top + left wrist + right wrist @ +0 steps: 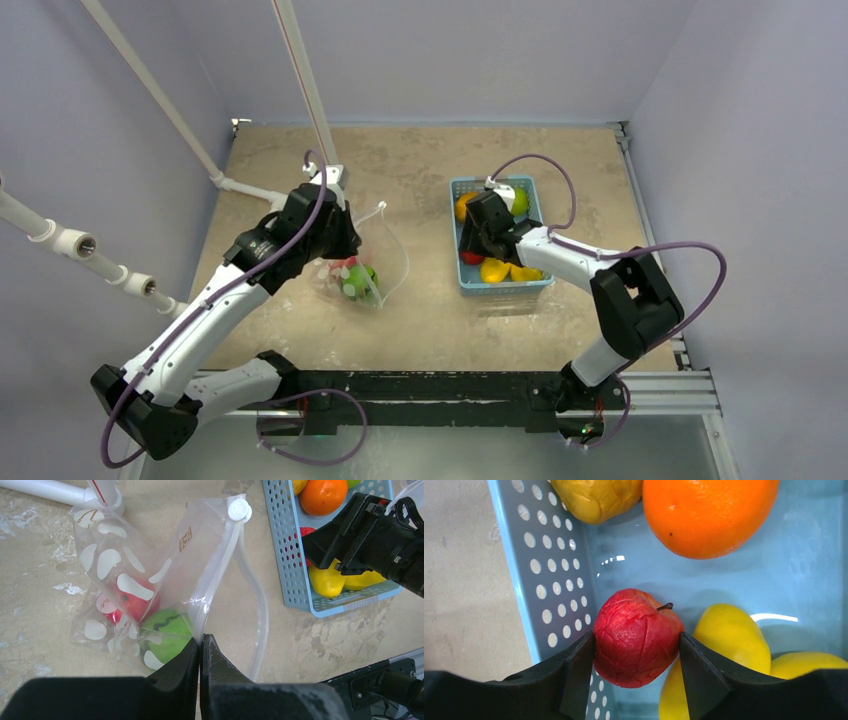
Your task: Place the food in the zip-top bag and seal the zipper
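Note:
The clear dotted zip-top bag point(150, 575) lies left of centre with its mouth gaping, also in the top view point(362, 262). Inside are a red fruit point(135, 600) and a green one point(167, 637). Its whitish zipper strip point(220, 575) ends in a round white slider point(238, 510). My left gripper point(201, 645) is shut on the bag's mouth edge. My right gripper point(636, 647) is down in the blue basket point(534, 570), its fingers closed on both sides of a red apple point(636, 635). An orange point(706, 512) and yellow fruits point(729, 640) lie beside it.
The light-blue perforated basket point(540, 285) stands right of centre with several fruits in it. White pipes point(75, 243) run along the left side, and one thin pole point(305, 80) rises at the back. A black rail point(430, 385) lines the near edge.

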Available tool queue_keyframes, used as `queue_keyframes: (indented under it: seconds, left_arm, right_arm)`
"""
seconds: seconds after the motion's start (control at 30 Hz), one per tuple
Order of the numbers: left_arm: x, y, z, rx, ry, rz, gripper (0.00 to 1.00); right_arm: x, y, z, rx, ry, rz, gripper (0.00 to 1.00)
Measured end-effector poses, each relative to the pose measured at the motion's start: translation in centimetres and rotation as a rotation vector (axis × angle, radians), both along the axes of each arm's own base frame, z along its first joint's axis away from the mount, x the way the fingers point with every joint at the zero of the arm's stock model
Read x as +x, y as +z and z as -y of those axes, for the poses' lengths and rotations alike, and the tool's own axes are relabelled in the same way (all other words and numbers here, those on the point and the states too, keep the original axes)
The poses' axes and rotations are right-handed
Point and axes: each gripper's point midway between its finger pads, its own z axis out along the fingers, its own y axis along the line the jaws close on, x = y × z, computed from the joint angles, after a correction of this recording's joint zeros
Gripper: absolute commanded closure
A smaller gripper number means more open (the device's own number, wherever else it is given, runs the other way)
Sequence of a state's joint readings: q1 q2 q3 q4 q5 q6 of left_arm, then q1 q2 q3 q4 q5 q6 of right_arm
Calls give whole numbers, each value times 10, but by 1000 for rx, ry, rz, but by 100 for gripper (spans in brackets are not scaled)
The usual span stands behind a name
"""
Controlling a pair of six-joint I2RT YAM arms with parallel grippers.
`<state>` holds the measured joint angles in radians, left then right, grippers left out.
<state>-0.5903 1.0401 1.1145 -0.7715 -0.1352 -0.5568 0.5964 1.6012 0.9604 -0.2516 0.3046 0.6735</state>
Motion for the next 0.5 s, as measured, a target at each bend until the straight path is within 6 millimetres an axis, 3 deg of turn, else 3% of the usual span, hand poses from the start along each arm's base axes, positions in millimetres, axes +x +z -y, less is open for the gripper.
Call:
queue_keyframes:
  seconds: [0.23, 0.5]
  left_arm:
    - [1, -3, 1, 6, 0, -8, 100]
    - [1, -3, 1, 7, 2, -10, 100]
  right_arm:
    - [1, 15, 12, -43, -36, 14, 87]
    - [19, 89, 5, 25, -42, 154, 91]
